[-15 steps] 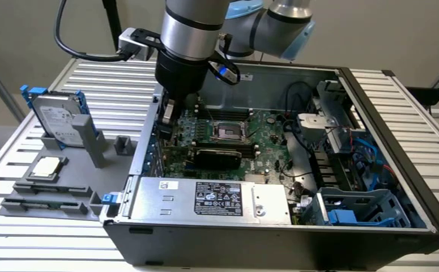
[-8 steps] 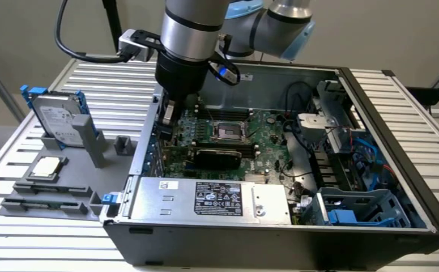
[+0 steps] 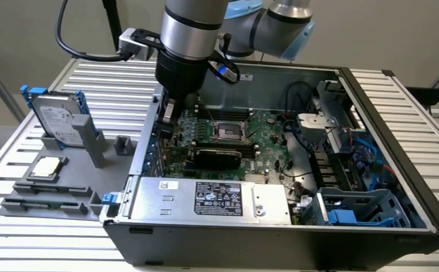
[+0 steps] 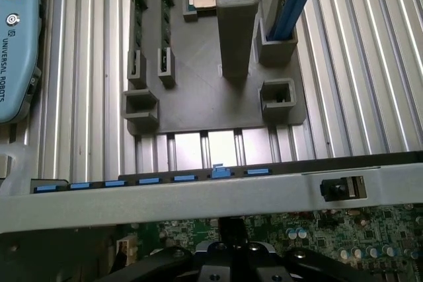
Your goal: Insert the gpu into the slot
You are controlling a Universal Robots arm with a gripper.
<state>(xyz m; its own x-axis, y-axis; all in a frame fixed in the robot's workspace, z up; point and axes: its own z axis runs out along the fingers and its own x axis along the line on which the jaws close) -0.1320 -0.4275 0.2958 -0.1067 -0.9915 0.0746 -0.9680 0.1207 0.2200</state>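
- Hard drive and grey fixture tray: they sit on the tabletop at the exterior view's left, outside the case. I judge no hazard from them; my arm is well apart from both.
- CPU chip: it lies loose on the tray. No risk while I work inside the case.
- My hand: it is down inside the open computer case, near the left wall, well above the motherboard. In the wrist view its dark body hangs over the green board beside the case's rear bracket rail. It is clenched and grips nothing.
- The gpu: the black card appears to stand on the board in the middle of the case, to the right of and nearer than my hand. I cannot tell whether it is fully seated. The slot itself I cannot make out beneath it.
- Risk, as I judge it: if the card sits skewed, pressing would load the connector edge and could bend the board. My hand is close to the case wall and the rail, so a sideways drift could strike metal.
- Arm pose: the wrist points straight down, the forearm reaches in from the far side, and its cable loops behind.
- Power supply: the silver box lies near, well apart from my hand.
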